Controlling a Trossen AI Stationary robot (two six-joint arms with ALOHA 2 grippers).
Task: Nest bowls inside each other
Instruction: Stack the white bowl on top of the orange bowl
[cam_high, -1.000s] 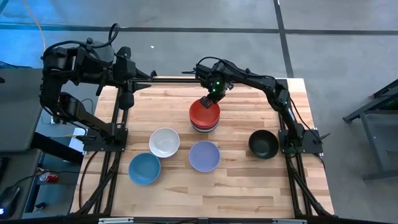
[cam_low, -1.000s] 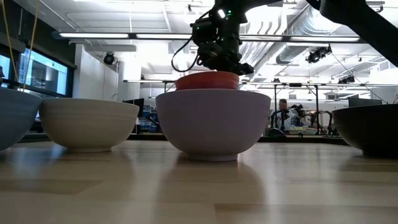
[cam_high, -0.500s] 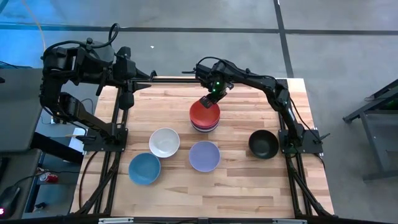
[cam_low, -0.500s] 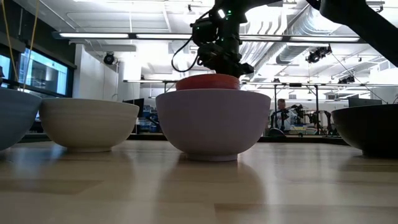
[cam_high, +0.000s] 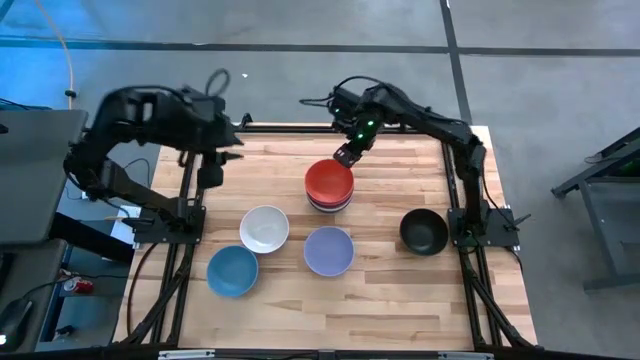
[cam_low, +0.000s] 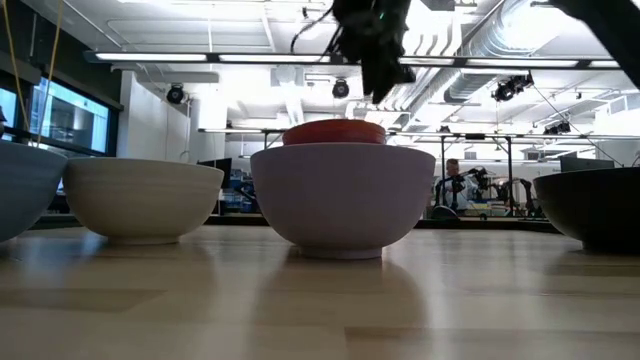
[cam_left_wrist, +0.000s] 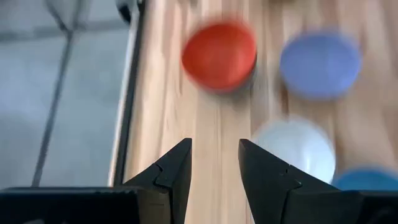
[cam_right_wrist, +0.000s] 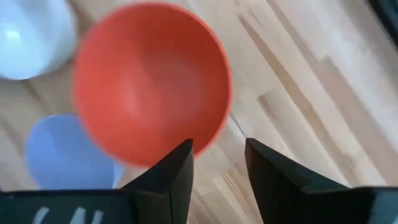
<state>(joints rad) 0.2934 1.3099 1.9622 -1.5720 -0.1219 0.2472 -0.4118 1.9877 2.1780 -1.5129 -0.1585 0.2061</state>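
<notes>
My right gripper (cam_high: 345, 156), fingers apart and empty, hung just behind the red bowl (cam_high: 329, 181) topping the stack.

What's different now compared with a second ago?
The right gripper has let go of the red bowl, opened, and lifted away toward the table's far edge; the bowl sits on top of the stack. The left gripper has dropped lower over the table's left side, open and empty. The white, blue, lavender and black bowls stayed put.
</notes>
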